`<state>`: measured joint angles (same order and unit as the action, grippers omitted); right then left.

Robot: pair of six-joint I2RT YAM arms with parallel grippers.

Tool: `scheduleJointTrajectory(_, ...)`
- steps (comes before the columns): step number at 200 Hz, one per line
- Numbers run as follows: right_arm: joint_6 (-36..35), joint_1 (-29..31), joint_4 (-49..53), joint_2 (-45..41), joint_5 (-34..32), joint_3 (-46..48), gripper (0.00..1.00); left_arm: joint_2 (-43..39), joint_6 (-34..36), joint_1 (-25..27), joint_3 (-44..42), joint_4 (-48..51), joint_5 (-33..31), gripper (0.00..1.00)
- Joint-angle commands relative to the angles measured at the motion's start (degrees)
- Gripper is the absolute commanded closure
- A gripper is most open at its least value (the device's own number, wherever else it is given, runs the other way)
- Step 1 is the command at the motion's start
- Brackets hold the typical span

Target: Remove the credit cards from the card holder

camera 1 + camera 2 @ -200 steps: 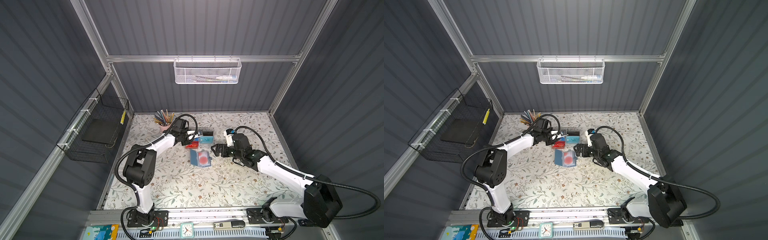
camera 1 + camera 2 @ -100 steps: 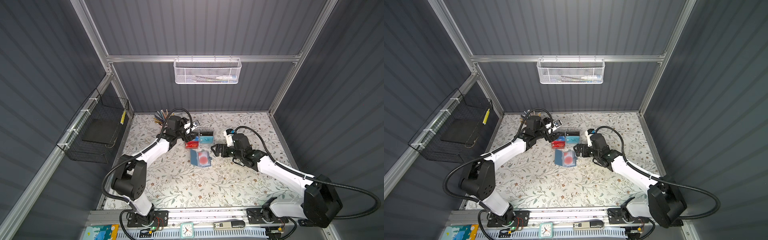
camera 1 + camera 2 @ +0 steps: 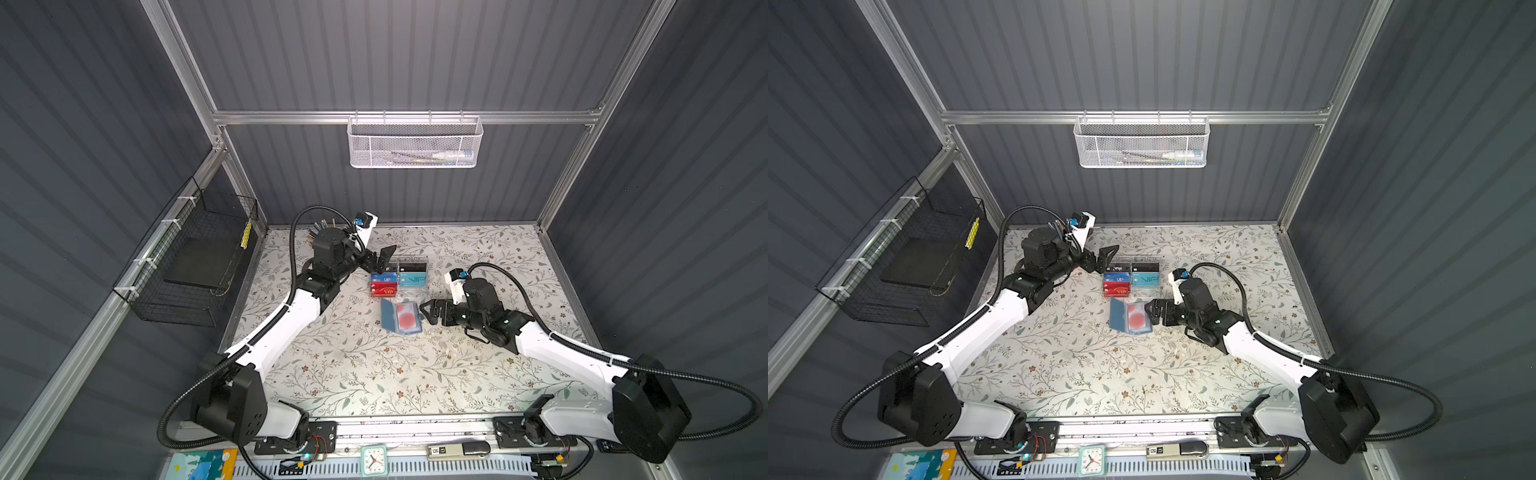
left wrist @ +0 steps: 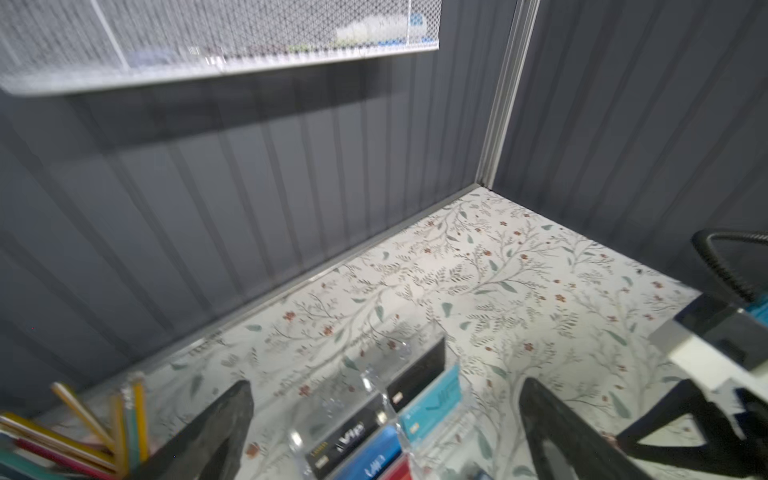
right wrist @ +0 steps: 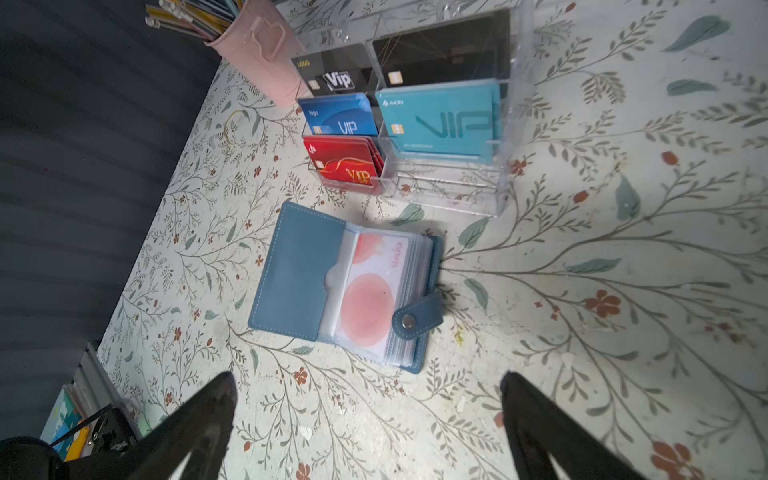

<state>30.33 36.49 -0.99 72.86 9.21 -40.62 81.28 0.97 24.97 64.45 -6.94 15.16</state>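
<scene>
The blue-grey card holder [image 3: 390, 318] [image 3: 1119, 316] [image 5: 299, 270] lies open on the floral table. A white credit card with red-orange circles [image 5: 370, 299] [image 3: 406, 319] sits in its top clear sleeve. A blue credit card with pale lettering [image 5: 338, 118] stands in the clear rack's middle left slot. My right gripper [image 3: 427, 312] [image 3: 1153, 312] [image 5: 369, 378] is open and empty, low over the table just right of the holder's snap tab [image 5: 417, 318]. My left gripper [image 3: 381, 259] [image 3: 1104, 259] [image 4: 386, 386] is open and empty, raised just behind and left of the rack.
The clear acrylic rack [image 3: 415, 293] [image 5: 505, 137] behind the holder carries black, teal and red VIP cards. A pink pencil cup [image 5: 266, 54] stands at the back left. A black wire basket [image 3: 195, 257] hangs on the left wall, a white mesh basket [image 3: 415, 143] on the back wall.
My left gripper has opened wide and lifted up and back from the rack's left slots. The right arm has moved slightly toward the front; the card holder has not moved.
</scene>
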Motion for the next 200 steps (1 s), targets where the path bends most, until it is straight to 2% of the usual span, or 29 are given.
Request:
scheduleJointTrajectory(1,0.93,1.88,-3.33,-0.07,0.28,2.36,0.01,-0.86,-15.83,0.75,-2.50,2.97,5.51,0.00)
scheduleJointTrajectory(17,1.88,2.62,-7.11,-1.07,1.13,5.35,0.01,-3.68,-26.01,1.27,-8.91,-4.02,5.66,0.00)
scheduleJointTrajectory(33,2.65,2.87,-10.65,-1.71,2.07,8.32,0.01,-5.57,-32.04,3.08,-12.91,-6.27,4.19,0.00)
scheduleJointTrajectory(64,2.72,4.17,-14.80,0.10,2.72,10.52,0.01,-6.17,-34.60,11.92,-15.04,-1.73,-8.37,0.00)
scheduleJointTrajectory(108,3.10,5.77,-19.92,4.39,3.49,10.49,0.01,-0.16,-42.87,12.91,-16.90,-2.58,-7.51,0.00)
scheduleJointTrajectory(130,2.94,6.18,-22.03,6.62,3.69,10.22,0.01,1.18,-46.60,13.00,-20.25,-8.51,-7.11,0.00)
scheduleJointTrajectory(173,2.61,6.93,-24.50,9.09,4.10,9.60,0.01,4.71,-49.65,13.01,-22.17,-12.56,-6.19,0.00)
scheduleJointTrajectory(200,2.26,7.02,-25.28,10.76,4.38,8.82,0.01,5.47,-50.01,12.94,-24.05,-13.26,-8.14,0.00)
